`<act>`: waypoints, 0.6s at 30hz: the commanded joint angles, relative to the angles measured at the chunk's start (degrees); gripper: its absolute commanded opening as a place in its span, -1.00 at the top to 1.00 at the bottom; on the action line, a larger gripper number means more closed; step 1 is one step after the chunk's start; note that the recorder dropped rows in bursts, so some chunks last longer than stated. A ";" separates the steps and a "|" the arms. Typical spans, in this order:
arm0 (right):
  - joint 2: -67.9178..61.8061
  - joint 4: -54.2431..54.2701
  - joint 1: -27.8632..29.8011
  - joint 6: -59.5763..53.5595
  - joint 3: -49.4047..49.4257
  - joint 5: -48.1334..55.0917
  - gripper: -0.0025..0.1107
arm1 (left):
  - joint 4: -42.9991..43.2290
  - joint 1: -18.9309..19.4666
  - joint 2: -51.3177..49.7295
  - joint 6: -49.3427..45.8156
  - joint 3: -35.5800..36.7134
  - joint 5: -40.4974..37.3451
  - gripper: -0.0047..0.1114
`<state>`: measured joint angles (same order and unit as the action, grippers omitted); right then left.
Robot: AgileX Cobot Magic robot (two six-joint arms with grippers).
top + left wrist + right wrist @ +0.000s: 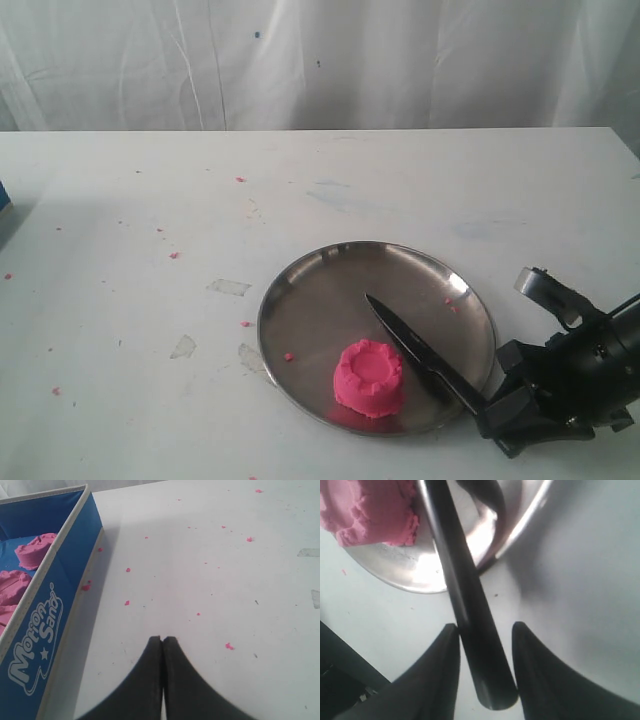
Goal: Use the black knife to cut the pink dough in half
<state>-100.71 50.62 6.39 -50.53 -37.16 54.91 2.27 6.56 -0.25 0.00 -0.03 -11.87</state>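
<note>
Steel plate [300, 300] sits on a white table [120, 200]; all places below are given against the plate.

Dough [369, 376]: one bright pink round lump with a dented top, whole, on the plate near its front rim. In the right wrist view the dough [370, 510] lies just beside the knife's blade.

Knife [415, 352]: all black, lying slantwise on the plate, tip toward the plate's middle, handle running out over the rim at the plate's front right. Blade passes just beside the dough; contact cannot be told.

Right gripper [497, 412]: just off the plate's front-right rim, at the knife's handle end. In the right wrist view the handle [470, 630] lies between the two fingers [440, 680], a sliver of gap on either side. Gripper [482, 655] spread, not clamped on it.

Left gripper [163, 645]: fingers pressed together, holding nothing, above bare table flecked with pink crumbs [229, 645]. Its place relative to the plate cannot be told. A blue box [55, 620] of pink sand stands beside it.

Crumbs [174, 255] also dot the table left of the plate.
</note>
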 commanded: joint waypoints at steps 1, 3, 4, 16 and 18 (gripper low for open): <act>-0.02 0.54 -0.08 -2.05 0.23 0.96 0.39 | -0.56 0.21 0.25 0.00 0.03 0.31 0.92; -0.02 0.54 -0.08 -3.29 0.23 1.23 0.39 | -0.56 0.21 0.25 0.00 0.03 0.31 0.92; -0.02 0.54 -0.08 -3.39 0.23 1.23 0.39 | -0.56 0.21 0.25 0.00 0.03 0.31 0.92; -0.02 0.68 -2.94 -7.22 -2.35 5.10 0.96 | -0.56 0.21 0.25 0.00 0.03 0.31 0.92; -0.02 0.96 -3.51 -7.22 -2.37 4.13 0.96 | -0.56 0.21 0.25 0.00 0.03 0.31 0.92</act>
<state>-100.71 50.98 3.80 -56.60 -39.08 59.08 2.27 6.56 -0.25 0.00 -0.03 -11.87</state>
